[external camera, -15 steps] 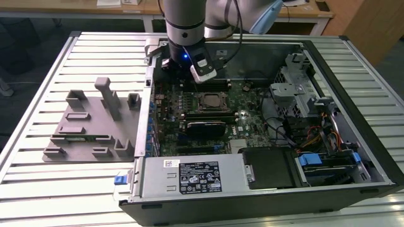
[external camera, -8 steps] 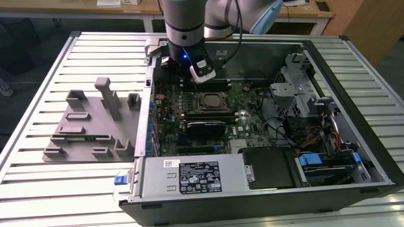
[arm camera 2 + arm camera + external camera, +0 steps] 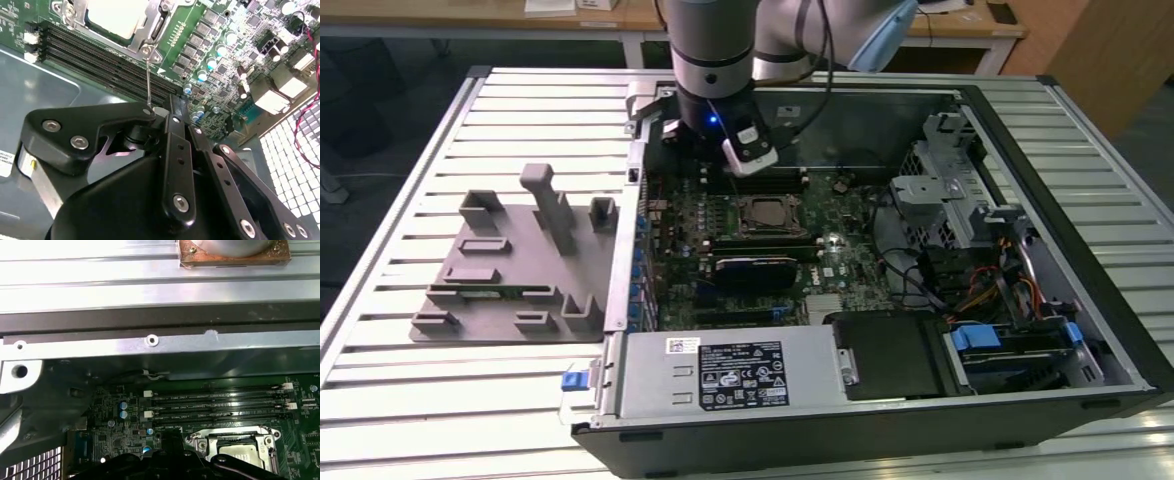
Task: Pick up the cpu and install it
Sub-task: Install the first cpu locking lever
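Cpu (image 3: 119, 16): silver top up, lying within the motherboard socket frame (image 3: 142, 42); inside the open computer case (image 3: 854, 440) on the slatted table (image 3: 400, 400); tool (image 3: 160, 111): over the memory slots (image 3: 100, 55) beside the socket, its tip meeting a thin upright lever (image 3: 148, 75); clenched shut.

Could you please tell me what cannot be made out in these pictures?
- Second wrist view: the chip is cut off by the picture's edge, and a metal frame covers its rim.
- First wrist view: the chip is cut by the edge and partly covered by the gripper.
- Exterior view: the arm hides the board strip beneath it; whether the chip sits fully home is too small to tell.
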Robot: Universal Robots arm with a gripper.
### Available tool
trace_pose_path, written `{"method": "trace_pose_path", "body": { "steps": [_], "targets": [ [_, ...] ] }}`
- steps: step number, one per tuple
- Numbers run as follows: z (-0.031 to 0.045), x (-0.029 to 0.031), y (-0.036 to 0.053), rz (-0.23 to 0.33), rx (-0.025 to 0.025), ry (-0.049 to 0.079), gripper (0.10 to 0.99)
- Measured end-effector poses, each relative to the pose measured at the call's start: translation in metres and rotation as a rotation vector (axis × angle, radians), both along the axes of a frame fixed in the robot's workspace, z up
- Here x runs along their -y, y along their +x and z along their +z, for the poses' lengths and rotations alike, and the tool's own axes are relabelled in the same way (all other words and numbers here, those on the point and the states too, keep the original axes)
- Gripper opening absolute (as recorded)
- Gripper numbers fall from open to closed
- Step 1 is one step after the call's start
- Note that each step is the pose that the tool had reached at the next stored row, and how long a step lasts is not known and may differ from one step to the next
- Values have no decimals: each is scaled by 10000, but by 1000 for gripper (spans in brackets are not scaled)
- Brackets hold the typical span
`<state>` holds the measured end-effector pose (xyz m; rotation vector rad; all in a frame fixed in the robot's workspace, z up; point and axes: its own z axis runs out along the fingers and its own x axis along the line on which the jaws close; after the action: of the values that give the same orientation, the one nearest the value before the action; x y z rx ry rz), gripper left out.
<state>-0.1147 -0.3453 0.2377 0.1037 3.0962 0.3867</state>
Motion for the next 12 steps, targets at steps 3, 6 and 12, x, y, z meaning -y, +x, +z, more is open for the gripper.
{"method": "trace_pose_path", "body": {
  "steps": [3,6,12],
  "targets": [
    [0,0,43,0,0,-1,106],
    [0,0,95,-1,0,0,106],
    [0,0,217,-1,-1,1,106]
  ]
}}
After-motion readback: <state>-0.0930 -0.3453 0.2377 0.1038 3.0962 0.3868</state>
